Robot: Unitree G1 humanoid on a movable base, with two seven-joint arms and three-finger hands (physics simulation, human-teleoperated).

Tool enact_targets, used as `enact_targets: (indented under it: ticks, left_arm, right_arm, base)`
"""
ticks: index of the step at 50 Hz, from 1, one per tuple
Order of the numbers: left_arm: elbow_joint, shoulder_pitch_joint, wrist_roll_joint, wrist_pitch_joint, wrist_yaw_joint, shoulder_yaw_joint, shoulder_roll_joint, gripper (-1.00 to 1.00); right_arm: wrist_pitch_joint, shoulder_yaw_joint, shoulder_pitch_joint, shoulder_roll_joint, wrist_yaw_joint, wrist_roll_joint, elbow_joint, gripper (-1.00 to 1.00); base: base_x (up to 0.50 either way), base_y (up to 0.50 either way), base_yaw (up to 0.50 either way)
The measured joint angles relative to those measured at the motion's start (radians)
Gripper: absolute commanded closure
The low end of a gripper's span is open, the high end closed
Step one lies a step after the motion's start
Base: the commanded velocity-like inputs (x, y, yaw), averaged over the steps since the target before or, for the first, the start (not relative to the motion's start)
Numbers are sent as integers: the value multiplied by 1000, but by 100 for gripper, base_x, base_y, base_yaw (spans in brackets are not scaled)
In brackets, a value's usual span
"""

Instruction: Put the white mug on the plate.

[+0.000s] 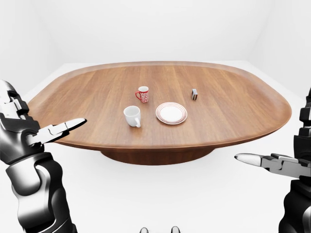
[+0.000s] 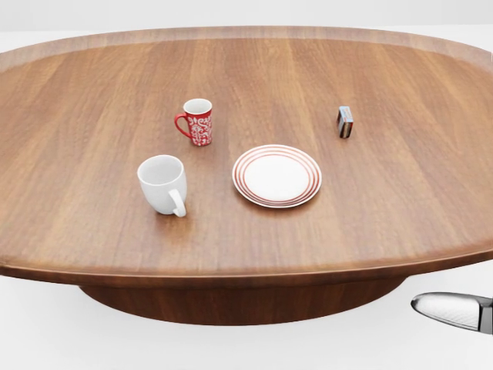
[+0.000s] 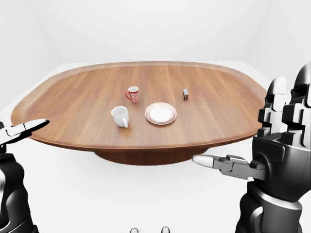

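Note:
The white mug (image 2: pixel 163 184) stands upright on the oval wooden table (image 2: pixel 92 100), handle turned toward the lower right, a short way left of the red-ringed plate (image 2: pixel 277 176), which has nothing on it. My left hand (image 1: pixel 34 127) is held off the table's left edge in the left-eye view, fingers spread and open. My right hand (image 3: pixel 265 145) hangs beside the table's lower right edge in the right-eye view, also open and holding nothing. In the head view only one right fingertip (image 2: pixel 454 310) shows at the lower right.
A red patterned mug (image 2: pixel 197 122) stands above and between the white mug and the plate. A small dark box (image 2: pixel 345 122) stands upright to the plate's upper right. The table rests on a dark central pedestal (image 1: pixel 155 156) over a white floor.

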Motion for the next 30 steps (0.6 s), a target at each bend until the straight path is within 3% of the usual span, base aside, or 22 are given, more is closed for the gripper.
enact_targets:
  ticks: [15, 30]
  left_arm:
    - [-8, 1, -4, 0, 3, 2, 1, -100]
    - [-7, -1, -4, 0, 5, 2, 1, -100]
  right_arm:
    - [0, 3, 2, 2, 4, -10, 5, -100]
    - [0, 6, 3, 3, 4, -14, 20, -100]
  base:
    - [2, 48, 0]
    - [28, 2, 0]
